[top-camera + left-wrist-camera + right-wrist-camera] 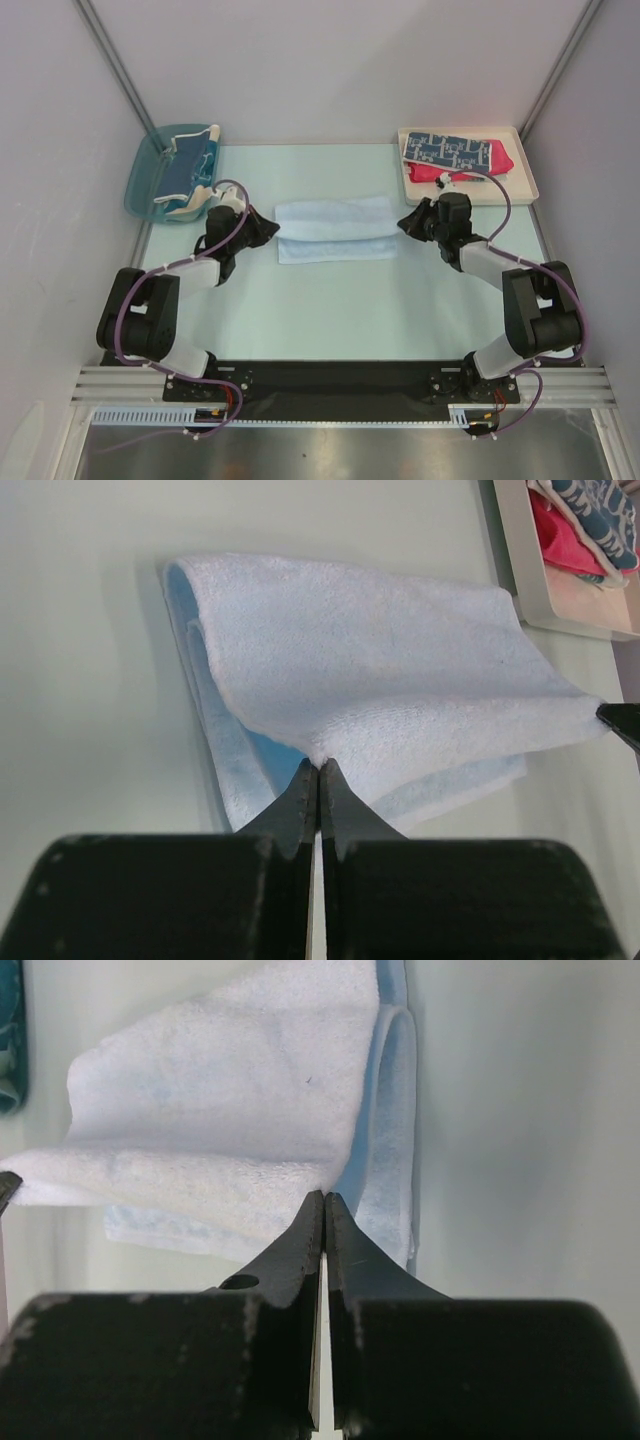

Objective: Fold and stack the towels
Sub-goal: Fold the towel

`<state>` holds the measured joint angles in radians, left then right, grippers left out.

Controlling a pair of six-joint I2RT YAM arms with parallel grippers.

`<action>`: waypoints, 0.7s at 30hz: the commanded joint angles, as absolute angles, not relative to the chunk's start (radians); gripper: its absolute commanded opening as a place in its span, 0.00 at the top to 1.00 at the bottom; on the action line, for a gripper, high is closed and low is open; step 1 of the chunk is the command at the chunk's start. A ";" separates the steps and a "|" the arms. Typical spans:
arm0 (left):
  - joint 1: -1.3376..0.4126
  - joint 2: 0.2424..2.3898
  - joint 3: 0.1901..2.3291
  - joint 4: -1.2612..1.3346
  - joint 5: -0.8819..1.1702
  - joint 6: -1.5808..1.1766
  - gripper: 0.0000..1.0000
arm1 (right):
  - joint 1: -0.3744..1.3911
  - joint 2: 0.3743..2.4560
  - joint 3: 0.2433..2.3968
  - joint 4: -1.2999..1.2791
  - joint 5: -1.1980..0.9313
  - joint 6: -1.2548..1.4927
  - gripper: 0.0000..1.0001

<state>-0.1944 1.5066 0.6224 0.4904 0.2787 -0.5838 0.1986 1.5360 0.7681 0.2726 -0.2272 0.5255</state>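
Pale table (320, 310), light-blue towel (335, 228), edges pinched by left tool (318, 768), right tool (325, 1200)

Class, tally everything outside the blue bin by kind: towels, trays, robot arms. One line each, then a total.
Towels: 3 (light-blue towel, navy patterned towel, red towel)
Trays: 1 (cream tray)
Robot arms: 2 (left arm, right arm)
Total: 6
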 commanded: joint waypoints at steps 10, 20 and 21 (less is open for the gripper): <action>-0.233 1.488 0.546 0.569 0.273 -0.574 0.99 | 0.216 1.511 0.701 0.354 -0.196 0.543 0.99; -0.244 1.447 0.476 0.578 0.270 -0.569 0.83 | 0.219 1.476 0.649 0.347 -0.193 0.542 0.81; -0.244 1.431 0.474 0.572 0.268 -0.566 0.83 | 0.219 1.470 0.647 0.333 -0.187 0.541 0.77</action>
<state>-0.2356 1.4963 0.4850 0.5278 0.2718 -0.5838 0.2131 1.5234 0.6559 0.3103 -0.2100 0.5476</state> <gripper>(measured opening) 0.169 0.196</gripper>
